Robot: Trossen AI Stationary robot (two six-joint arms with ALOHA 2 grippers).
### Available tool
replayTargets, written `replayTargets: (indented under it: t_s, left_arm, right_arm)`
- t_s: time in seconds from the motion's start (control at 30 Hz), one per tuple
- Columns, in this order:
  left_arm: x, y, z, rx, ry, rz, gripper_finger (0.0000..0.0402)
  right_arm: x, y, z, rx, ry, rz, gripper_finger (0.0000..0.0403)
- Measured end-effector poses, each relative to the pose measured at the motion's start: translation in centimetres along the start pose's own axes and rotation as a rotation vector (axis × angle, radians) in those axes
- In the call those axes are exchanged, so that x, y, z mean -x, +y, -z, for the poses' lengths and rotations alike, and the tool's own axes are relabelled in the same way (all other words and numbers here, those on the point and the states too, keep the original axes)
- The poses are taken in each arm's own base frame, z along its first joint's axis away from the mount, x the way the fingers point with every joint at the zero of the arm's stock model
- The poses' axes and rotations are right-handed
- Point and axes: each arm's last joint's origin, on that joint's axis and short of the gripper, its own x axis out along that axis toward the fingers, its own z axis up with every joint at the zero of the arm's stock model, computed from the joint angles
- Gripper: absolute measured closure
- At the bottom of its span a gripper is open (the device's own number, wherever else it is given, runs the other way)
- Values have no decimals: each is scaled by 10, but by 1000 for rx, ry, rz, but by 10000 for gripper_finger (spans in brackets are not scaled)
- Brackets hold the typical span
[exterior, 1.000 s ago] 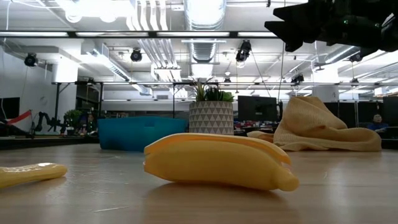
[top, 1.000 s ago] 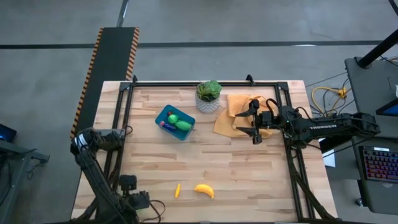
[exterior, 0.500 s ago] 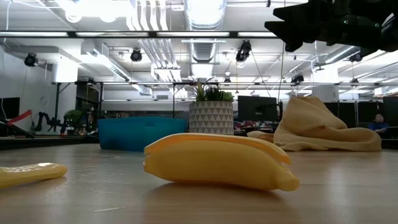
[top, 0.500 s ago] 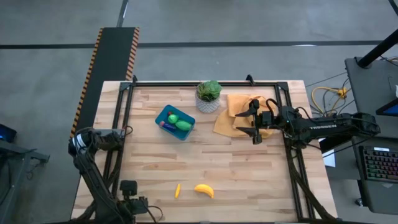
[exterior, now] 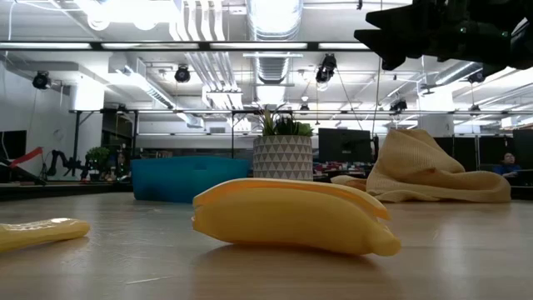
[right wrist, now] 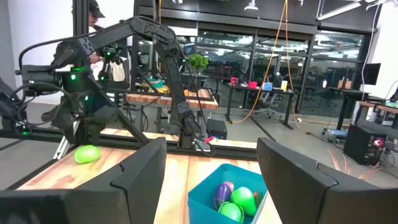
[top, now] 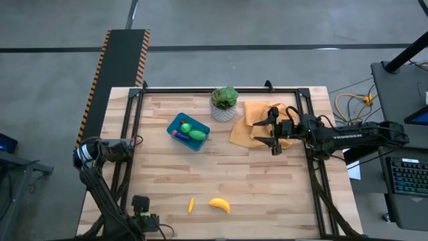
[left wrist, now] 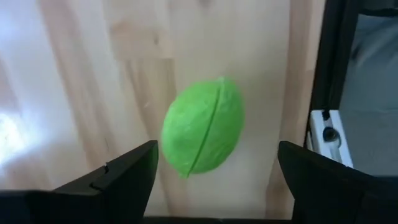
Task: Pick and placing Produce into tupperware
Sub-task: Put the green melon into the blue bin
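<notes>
A green oval piece (left wrist: 202,127) lies on the table near its near-left corner and also shows in the right wrist view (right wrist: 87,154). My left gripper (left wrist: 216,163) (top: 150,222) hangs over it, open, one finger on each side and clear of it. In the high view the gripper hides it. The blue tupperware (top: 188,131) (right wrist: 205,193) holds green pieces and a purple one. A yellow banana (top: 219,204) (exterior: 291,218) and a small orange-yellow piece (top: 190,205) (exterior: 42,232) lie near the near edge. My right gripper (top: 271,134) (right wrist: 211,146) waits open above the cloth.
A leafy plant in a white pot (top: 225,104) (exterior: 283,154) stands just beyond the tupperware. An orange-yellow cloth (top: 251,120) (exterior: 425,171) lies crumpled at the far right. A black frame (top: 134,134) runs along the table's edges. Bare wood spans the middle of the table.
My left gripper has moved a little toward the table's near edge. Everything else has kept still.
</notes>
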Motion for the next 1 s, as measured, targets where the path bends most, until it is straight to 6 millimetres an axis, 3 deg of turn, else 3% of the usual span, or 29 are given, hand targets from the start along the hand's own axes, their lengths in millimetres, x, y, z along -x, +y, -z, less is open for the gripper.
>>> replayTargets:
  t_s: [0.37, 1.0]
  left_arm:
    - [-22, 6, 4, -23, -3, -20, 87]
    - [-37, 9, 4, -40, -43, -9, 87]
  right_arm:
    - [0, 0, 0, 0, 0, 0, 164]
    - [0, 0, 0, 0, 0, 0, 162]
